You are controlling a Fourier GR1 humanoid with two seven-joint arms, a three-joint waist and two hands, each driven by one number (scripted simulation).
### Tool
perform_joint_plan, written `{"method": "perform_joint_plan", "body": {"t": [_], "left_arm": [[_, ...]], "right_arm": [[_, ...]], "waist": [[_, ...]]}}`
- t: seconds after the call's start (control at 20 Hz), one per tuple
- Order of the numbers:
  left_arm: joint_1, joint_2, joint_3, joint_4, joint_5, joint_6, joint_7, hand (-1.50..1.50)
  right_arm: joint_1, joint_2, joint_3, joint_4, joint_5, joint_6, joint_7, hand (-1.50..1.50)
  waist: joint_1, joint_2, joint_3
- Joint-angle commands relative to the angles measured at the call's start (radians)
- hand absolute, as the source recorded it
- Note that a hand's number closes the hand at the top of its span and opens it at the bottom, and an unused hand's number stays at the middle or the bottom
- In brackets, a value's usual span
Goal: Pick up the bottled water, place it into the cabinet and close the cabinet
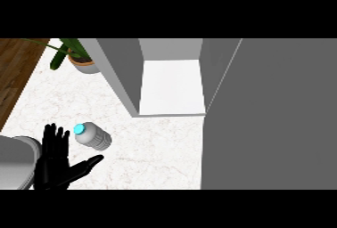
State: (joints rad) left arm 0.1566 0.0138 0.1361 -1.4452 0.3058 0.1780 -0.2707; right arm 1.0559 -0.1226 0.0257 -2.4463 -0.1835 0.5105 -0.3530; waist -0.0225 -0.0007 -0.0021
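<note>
1. We see the water bottle (92, 136) on the white marbled counter (151, 151), in the left part of the view, in front of and to the left of the cabinet (172, 84).
2. Its blue cap (80, 129) sits at the upper-left end and its ribbed body runs down to the right, so in this steep downward view its long axis reads as a short diagonal, cap toward the far left. We cannot tell whether it stands upright or lies tilted.
3. We find the left hand (58, 162) at the lower left, fingers straight and spread, thumb out to the right, holding nothing. Its fingertips reach up just beside the bottle's left side; we cannot tell whether they touch it.
4. The right hand does not show in the view.
5. The cabinet is open: a pale shelf floor (172, 87) shows between two grey side walls, its front edge facing us.
6. The grey door (270, 116) swings out toward us and fills the right side of the view, its left edge bounding the counter.
7. Bare counter lies between the bottle and the cabinet's front edge.
8. A potted plant (77, 57) stands at the far left beside the cabinet, well apart from the bottle; a wooden floor (16, 67) shows past the counter's left edge.
</note>
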Motion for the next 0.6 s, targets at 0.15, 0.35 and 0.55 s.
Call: {"method": "perform_joint_plan", "body": {"t": [0.15, 0.35, 0.55], "left_arm": [[-0.153, 0.009, 0.074, 0.284, 0.012, -0.031, -0.133, -1.5], [-0.146, -0.008, 0.084, 0.392, 0.015, -0.05, -0.238, -1.5], [-0.206, -0.013, 0.086, 0.449, 0.011, -0.02, -0.265, -1.5]], "right_arm": [[0.058, -0.028, -0.064, -0.145, -0.097, 0.021, 0.025, -1.5], [0.103, -0.02, -0.078, -0.178, -0.102, 0.023, 0.002, -1.5], [0.06, -0.008, -0.08, -0.152, -0.099, 0.008, 0.014, -1.5]], "waist": [[0.001, 0.003, 0.0], [0.001, 0.003, 0.0], [0.011, 0.003, 0.0]]}}
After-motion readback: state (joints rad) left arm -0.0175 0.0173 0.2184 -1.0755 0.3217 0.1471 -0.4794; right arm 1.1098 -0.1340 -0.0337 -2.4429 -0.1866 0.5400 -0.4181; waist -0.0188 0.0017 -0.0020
